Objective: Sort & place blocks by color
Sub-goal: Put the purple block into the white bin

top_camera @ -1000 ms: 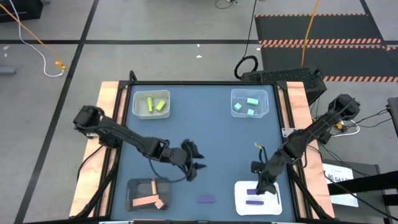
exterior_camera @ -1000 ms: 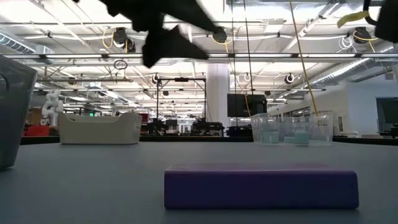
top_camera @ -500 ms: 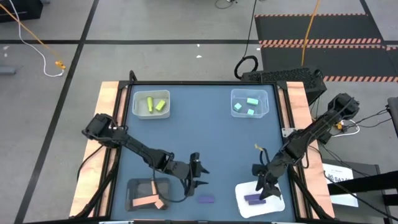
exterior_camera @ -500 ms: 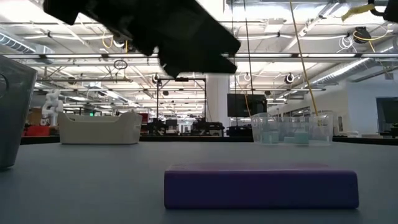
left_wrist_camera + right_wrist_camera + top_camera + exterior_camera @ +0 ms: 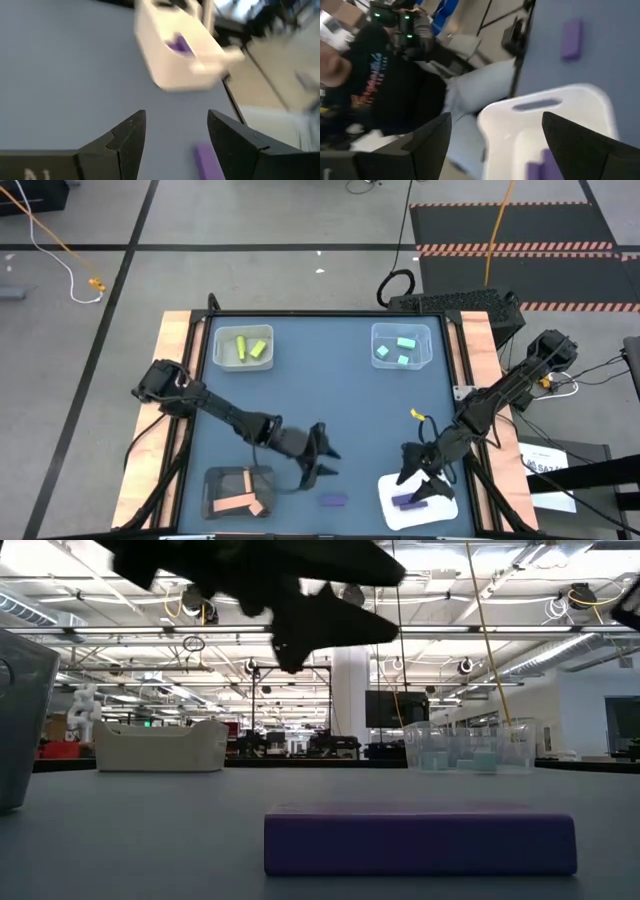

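Dark blue-grey table top (image 5: 330,410) with bare wooden strips along its left and right edges.

Two dark arms reach in from the sides. Left gripper (image 5: 325,461) hangs over the table near the front edge, just back from a loose purple bar block (image 5: 332,500); fingers spread, nothing between them. The left wrist view shows the same spread, empty fingers (image 5: 127,137) with the purple bar on the table beyond them. Right gripper (image 5: 422,473) is above the white tray at the front right corner; fingers wide apart and empty.

Four trays, one near each corner:
- White plastic tray (image 5: 388,505), front right corner: holds two purple bar blocks (image 5: 405,502) lying flat. They lie side by side.
- Dark tray (image 5: 215,480), front left corner: salmon-orange blocks (image 5: 238,503), at least two bars, touching one another.
- Clear plastic tray (image 5: 218,337), back left corner: two yellow-green blocks (image 5: 250,348), side by side.
- Clear plastic tray (image 5: 428,338), back right corner: three mint-teal blocks (image 5: 395,350), apart from each other.

The loose purple bar lies on the bare table close to the front edge, between the dark tray and the white tray, touching neither. In the low view it fills the foreground (image 5: 420,840), lying flat, the left gripper dark above it and clear of it.

Right wrist view: a person in dark clothing (image 5: 375,85) sits beyond the table edge.
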